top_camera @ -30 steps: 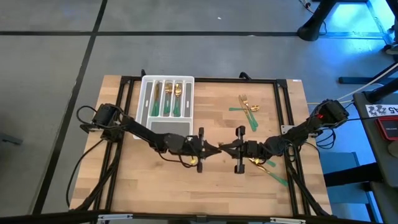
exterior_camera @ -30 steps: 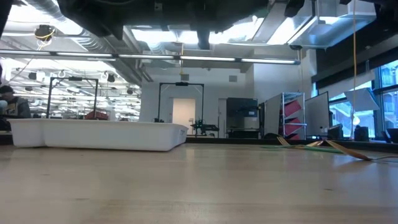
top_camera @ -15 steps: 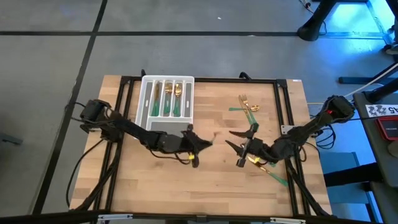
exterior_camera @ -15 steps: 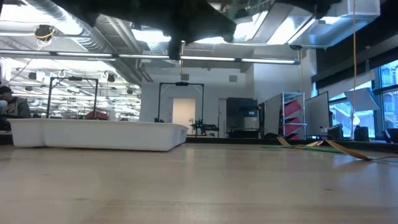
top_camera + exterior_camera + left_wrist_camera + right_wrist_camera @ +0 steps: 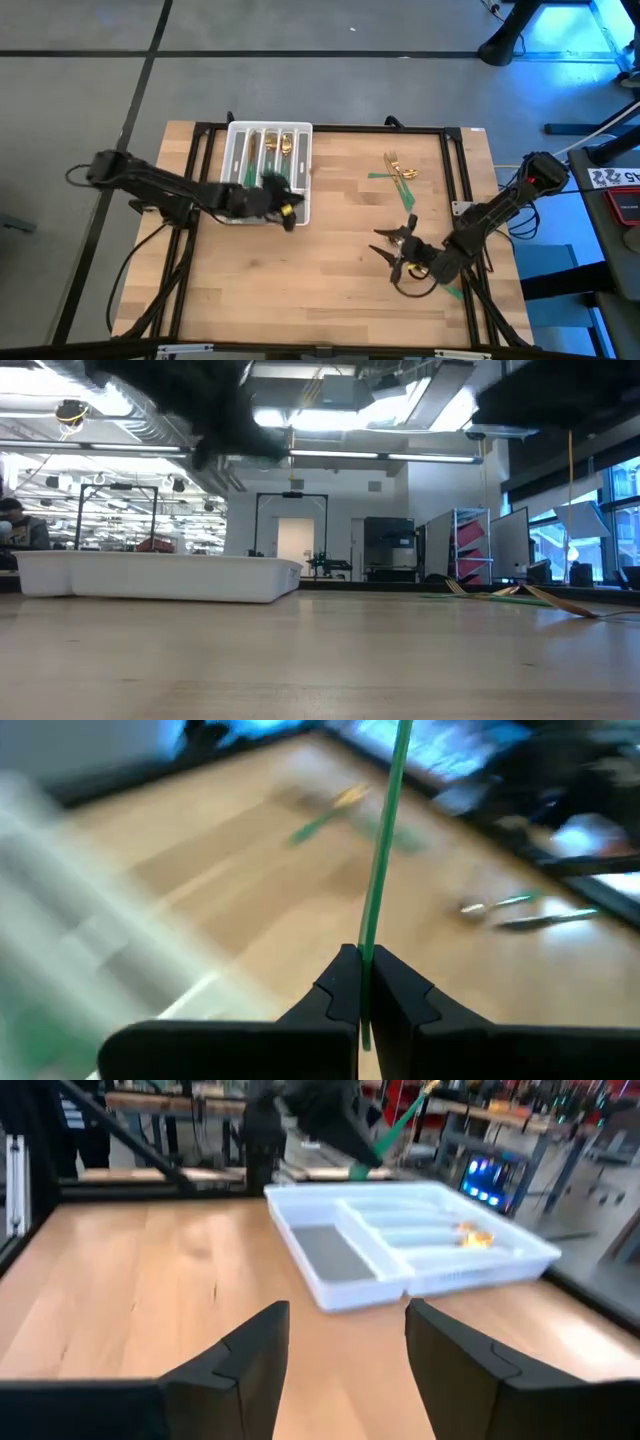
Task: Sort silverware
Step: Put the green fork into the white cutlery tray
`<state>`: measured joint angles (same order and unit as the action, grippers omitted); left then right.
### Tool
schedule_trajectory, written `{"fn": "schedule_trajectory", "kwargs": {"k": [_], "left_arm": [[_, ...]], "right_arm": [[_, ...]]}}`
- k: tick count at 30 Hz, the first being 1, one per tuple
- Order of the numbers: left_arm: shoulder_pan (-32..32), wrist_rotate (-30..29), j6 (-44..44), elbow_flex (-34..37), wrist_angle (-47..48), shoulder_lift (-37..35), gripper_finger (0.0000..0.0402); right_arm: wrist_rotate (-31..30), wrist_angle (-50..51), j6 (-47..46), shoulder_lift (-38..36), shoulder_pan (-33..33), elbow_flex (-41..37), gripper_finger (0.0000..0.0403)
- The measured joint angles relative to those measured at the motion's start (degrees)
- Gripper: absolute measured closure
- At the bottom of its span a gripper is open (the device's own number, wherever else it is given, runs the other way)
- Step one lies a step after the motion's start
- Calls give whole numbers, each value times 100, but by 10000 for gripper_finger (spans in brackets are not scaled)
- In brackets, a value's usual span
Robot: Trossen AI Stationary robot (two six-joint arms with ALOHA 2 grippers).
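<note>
My left gripper (image 5: 290,210) is shut on one piece of silverware (image 5: 384,840) with a slim green handle, above the near right corner of the white tray (image 5: 268,160). In the right wrist view this piece (image 5: 402,1122) slants up from the fingers with its gold head on top. My right gripper (image 5: 388,250) is open and empty above the table's near right part (image 5: 345,1350). Several pieces lie in the tray's long compartments (image 5: 272,150). More silverware (image 5: 400,170) lies on the wood at the far right. My left gripper pinches the slim green handle (image 5: 366,965) between its two fingers, near the end away from the head. The fingers come level from the table's left. The piece sticks out past the fingertips, slanting up, lifted clear of tray and table.
Green-handled pieces (image 5: 448,285) lie under my right arm near the right edge. The tray (image 5: 150,577) stands at the far left. Loose silverware (image 5: 500,593) shows at the right in the low view. A black frame rail (image 5: 460,170) runs around the table. Bare wood lies between the arms.
Both grippers stood tip to tip at the table's middle. My left gripper has gone toward the left and far edges, to the tray, carrying the green-handled piece. My right gripper has opened and drawn back toward the near right.
</note>
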<state>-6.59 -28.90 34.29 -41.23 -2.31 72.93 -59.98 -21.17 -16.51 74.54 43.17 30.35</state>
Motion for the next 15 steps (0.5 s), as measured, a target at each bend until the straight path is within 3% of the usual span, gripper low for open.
{"fn": "schedule_trajectory", "kwargs": {"k": [3, 6, 15], "left_arm": [[685, 436, 838, 199, 1289, -483, 401], [1515, 1331, 1376, 443, 2048, -789, 401], [3589, 3294, 1294, 691, 1960, -633, 402]], "right_arm": [[-111, 425, -563, 34, 130, 0, 205], [-259, 495, -755, 123, 239, 0, 205], [-496, 369, -1005, 460, 257, 0, 205]]}}
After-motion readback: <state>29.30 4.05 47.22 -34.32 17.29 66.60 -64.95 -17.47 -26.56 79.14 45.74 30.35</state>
